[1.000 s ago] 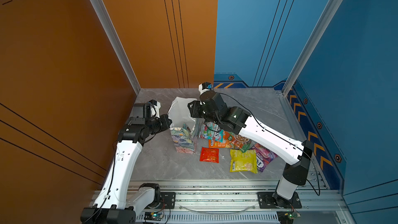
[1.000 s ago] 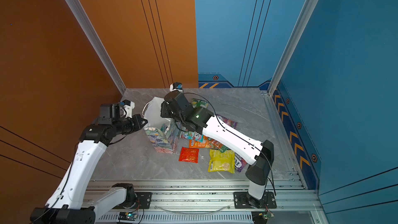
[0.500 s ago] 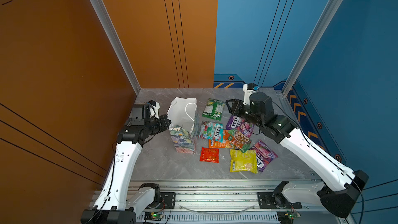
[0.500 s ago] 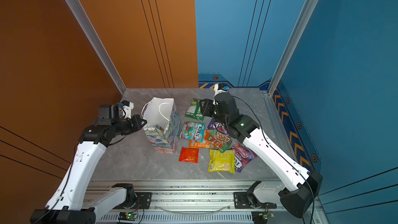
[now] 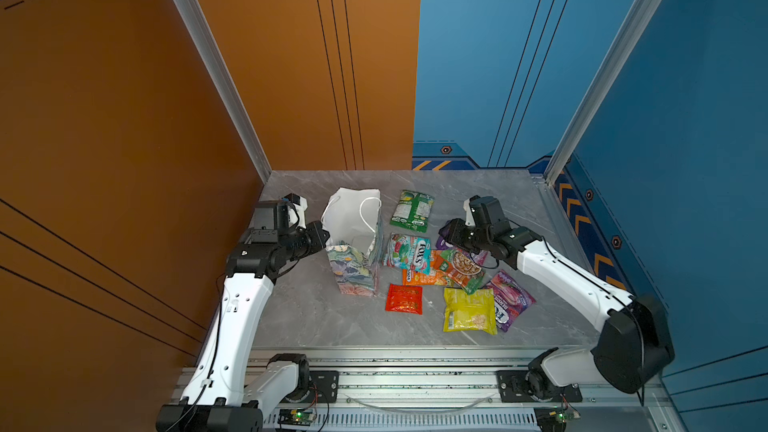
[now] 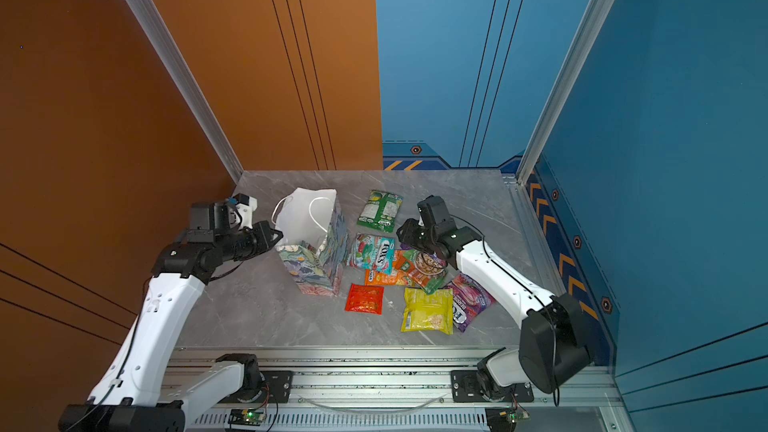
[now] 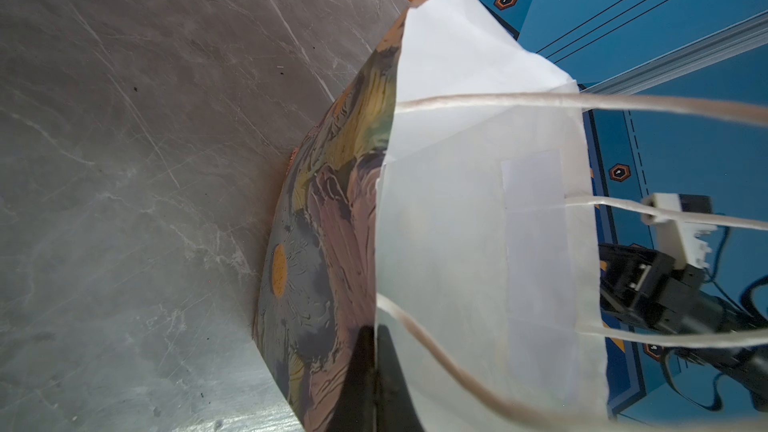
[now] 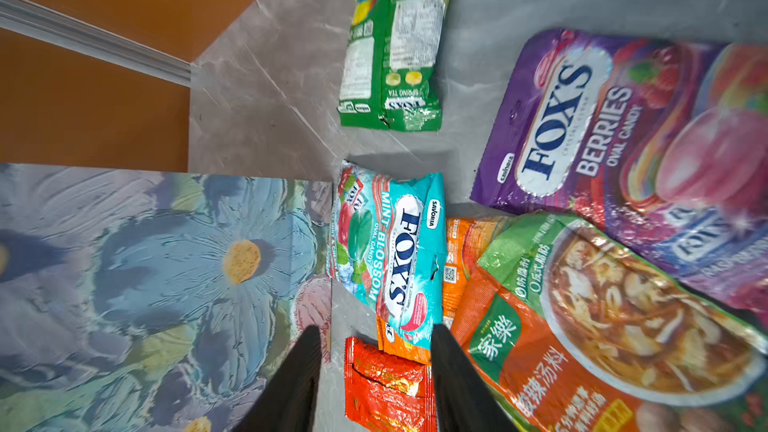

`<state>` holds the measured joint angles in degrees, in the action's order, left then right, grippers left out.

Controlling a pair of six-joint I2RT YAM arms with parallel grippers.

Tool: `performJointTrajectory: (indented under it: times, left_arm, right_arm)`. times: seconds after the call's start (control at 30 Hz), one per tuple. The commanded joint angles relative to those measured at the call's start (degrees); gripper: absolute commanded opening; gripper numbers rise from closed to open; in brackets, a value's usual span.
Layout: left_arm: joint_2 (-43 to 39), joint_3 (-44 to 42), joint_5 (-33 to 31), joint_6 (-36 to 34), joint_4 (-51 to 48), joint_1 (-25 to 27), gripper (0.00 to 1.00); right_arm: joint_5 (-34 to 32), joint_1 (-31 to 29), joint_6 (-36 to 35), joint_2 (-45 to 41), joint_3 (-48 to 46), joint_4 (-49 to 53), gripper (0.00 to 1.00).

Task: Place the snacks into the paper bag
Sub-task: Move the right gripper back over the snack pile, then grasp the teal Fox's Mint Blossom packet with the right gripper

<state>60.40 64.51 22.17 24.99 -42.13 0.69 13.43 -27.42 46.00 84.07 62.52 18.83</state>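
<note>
The floral paper bag (image 5: 353, 268) (image 6: 316, 268) stands upright with its white mouth open. My left gripper (image 5: 325, 238) (image 6: 277, 237) (image 7: 376, 336) is shut on its left rim, one finger outside and one inside. The snacks lie flat to the right of the bag: green (image 5: 411, 209), teal FOX'S (image 5: 409, 252) (image 8: 395, 251), orange (image 5: 417, 277), red-green soup packet (image 5: 459, 265), small red (image 5: 404, 299) (image 8: 386, 380), yellow (image 5: 468, 310) and purple FOX'S (image 5: 509, 299). My right gripper (image 5: 446, 235) (image 6: 404, 235) (image 8: 374, 332) hovers open and empty above another purple FOX'S packet (image 8: 623, 139).
The grey marble table (image 5: 316, 317) is boxed in by an orange wall (image 5: 124, 160) on the left, a half-orange, half-blue wall (image 5: 685, 160) at the back and a blue wall on the right. A metal rail (image 5: 395, 371) runs along the front edge.
My right arm has swung from the bag's mouth back to the right, coming down over the packets, and its jaws have opened wider. The left gripper and the bag have stayed put.
</note>
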Motion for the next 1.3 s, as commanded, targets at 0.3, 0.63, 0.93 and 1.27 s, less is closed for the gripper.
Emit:
performJointTrajectory:
  times: [0.3, 0.63, 0.93, 1.27]
  left_arm:
    - [-0.28, -0.86, 1.40, 0.19, 0.61, -0.69, 0.00]
    - [-0.64, -0.98, 1.56, 0.14, 0.56, -0.94, 0.00]
    - [-0.49, -1.09, 1.74, 0.06, 0.56, -1.20, 0.00]
    - [-0.58, -1.18, 2.19, -0.03, 0.58, -1.67, 0.00]
  right_arm:
    - [6.84, -0.61, 1.23, 15.90, 2.71, -8.39, 0.47]
    - [2.86, -1.05, 1.44, 23.05, 5.11, -7.95, 0.51]
    - [6.25, -1.76, 5.08, 26.19, 3.14, -15.25, 0.52]
    - [11.46, -1.67, 10.29, 26.86, 1.73, -25.12, 0.41]
